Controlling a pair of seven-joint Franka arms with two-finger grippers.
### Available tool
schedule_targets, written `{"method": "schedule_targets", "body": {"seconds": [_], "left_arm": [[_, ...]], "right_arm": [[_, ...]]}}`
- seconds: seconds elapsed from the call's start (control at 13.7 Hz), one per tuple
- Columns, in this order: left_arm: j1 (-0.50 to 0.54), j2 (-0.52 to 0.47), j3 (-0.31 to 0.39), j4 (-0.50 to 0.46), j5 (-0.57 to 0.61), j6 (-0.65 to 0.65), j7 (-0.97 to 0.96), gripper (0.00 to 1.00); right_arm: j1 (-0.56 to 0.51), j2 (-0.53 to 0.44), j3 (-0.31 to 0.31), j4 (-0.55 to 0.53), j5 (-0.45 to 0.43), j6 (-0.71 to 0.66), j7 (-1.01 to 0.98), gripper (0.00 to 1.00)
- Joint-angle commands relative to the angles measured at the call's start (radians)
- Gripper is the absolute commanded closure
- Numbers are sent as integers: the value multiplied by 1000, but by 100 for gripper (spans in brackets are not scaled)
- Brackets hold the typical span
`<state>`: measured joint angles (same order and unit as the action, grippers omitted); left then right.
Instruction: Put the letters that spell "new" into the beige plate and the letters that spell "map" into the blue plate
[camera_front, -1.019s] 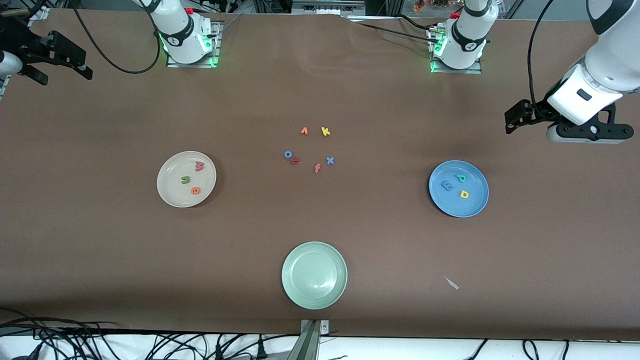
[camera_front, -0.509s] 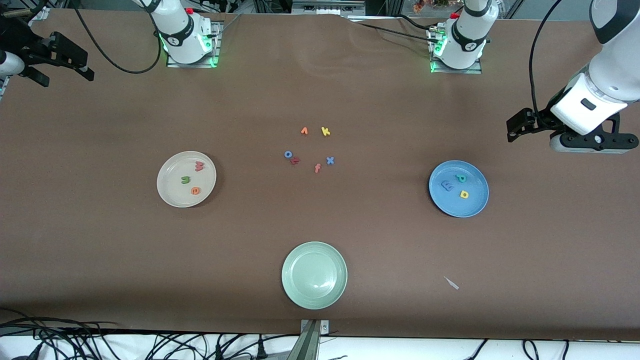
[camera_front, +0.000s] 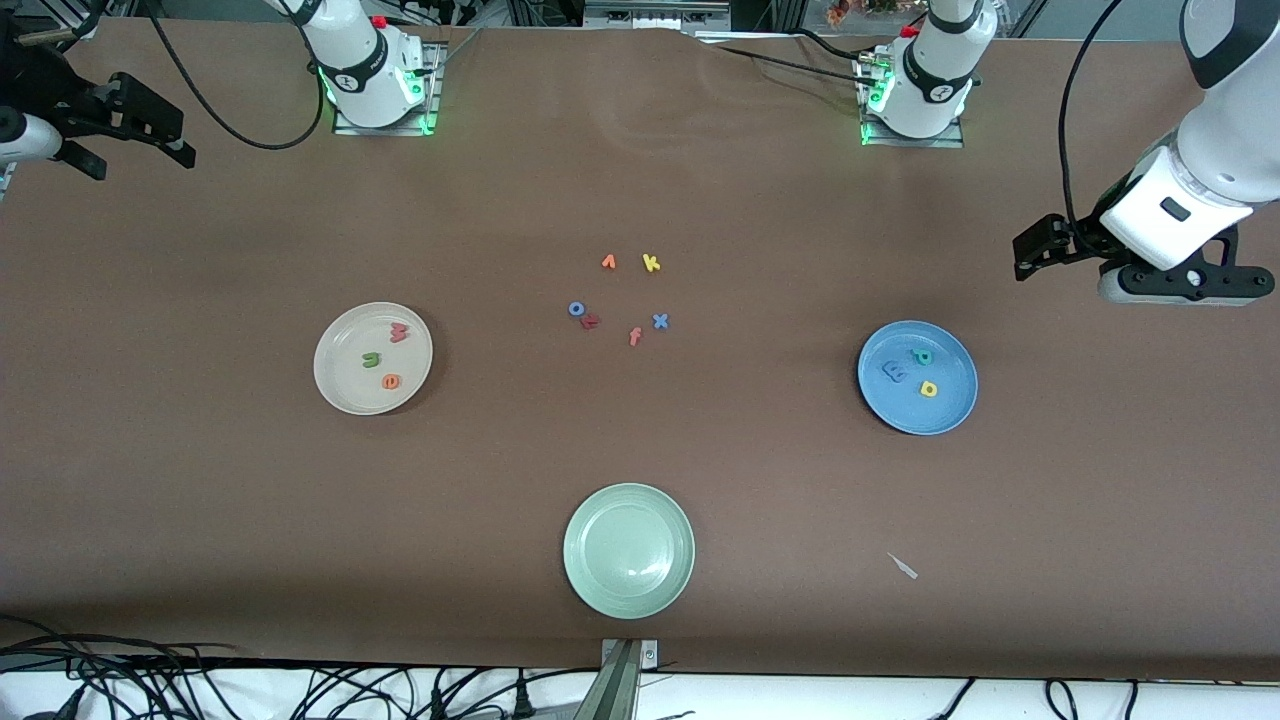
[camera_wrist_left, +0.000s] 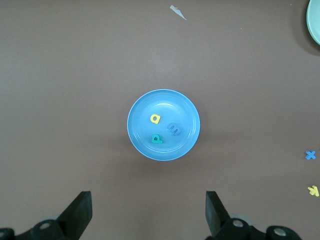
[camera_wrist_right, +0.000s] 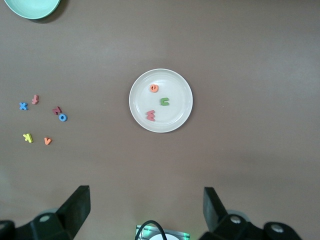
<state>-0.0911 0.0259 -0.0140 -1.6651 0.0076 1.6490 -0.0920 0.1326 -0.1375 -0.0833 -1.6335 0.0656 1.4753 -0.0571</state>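
While both claws hang spread, beige plate and blue plate hold three letters each.

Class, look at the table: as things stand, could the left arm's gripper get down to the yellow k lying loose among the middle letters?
Probably yes: the left gripper hangs open, holding nothing, and the yellow k lies uncovered.

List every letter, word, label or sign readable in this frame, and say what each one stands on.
"w", "n", "e": foam letters in the beige plate.
"m", "a", "p": foam letters in the blue plate.
"o", "x", "k", "f": loose on the table.
The orange letter beside the k and the dark red letter are too small to read.
Round marks on the arm bases: too small to read.
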Motion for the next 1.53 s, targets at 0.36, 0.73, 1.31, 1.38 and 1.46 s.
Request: {"method": "schedule_targets", "body": {"seconds": [0.36,0.73,1.31,1.38,1.46], "left_arm": [[-2,14,2,31,-12,-23,20,0],[-3,14,2,31,-12,-23,20,0],[-7,14,0,31,-12,-23,11,0],[-7,14,0,33,-12,-23,11,0],[-9,14,0,33,-12,-23,9,0]], "right_arm": [[7,-2,69,23,-81,13,5,0],[7,1,79,21,-86,10,10,0],[2,4,63,21,-79,2,-3,0],[2,4,62,21,-81,2,-4,0],[2,3,63,23,-81,2,-4,0]]}}
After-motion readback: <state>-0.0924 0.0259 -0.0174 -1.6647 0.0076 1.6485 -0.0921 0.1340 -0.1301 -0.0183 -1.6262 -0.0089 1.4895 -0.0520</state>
